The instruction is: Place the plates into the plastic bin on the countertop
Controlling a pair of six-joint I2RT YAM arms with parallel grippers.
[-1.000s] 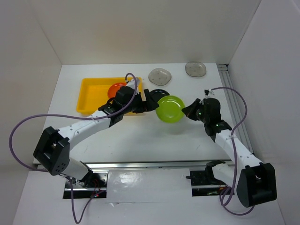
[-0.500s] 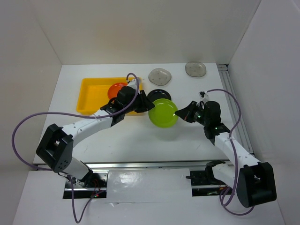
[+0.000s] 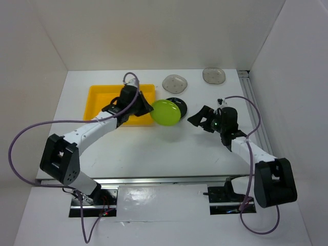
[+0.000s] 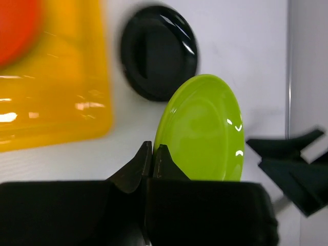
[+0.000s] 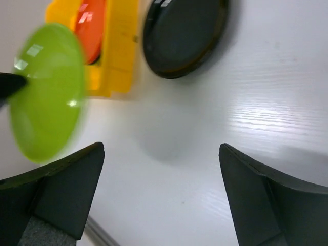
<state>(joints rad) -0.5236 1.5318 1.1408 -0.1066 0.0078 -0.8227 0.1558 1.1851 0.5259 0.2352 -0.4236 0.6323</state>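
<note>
My left gripper is shut on the rim of the lime-green plate, which hangs tilted above the countertop, just right of the yellow plastic bin. An orange plate lies in the bin; my left arm hides it in the top view. A black plate rests on the countertop beside the bin, partly behind the green one. My right gripper is open and empty, to the right of the green plate.
Two grey rounded-square plates lie near the back wall. White walls close in the left, back and right sides. A metal rail runs along the right edge. Purple cables loop from both arms.
The green plate passed from the right gripper to the left one: the left shut on its rim and the right opened. The left arm carried it leftward, closer to the bin.
</note>
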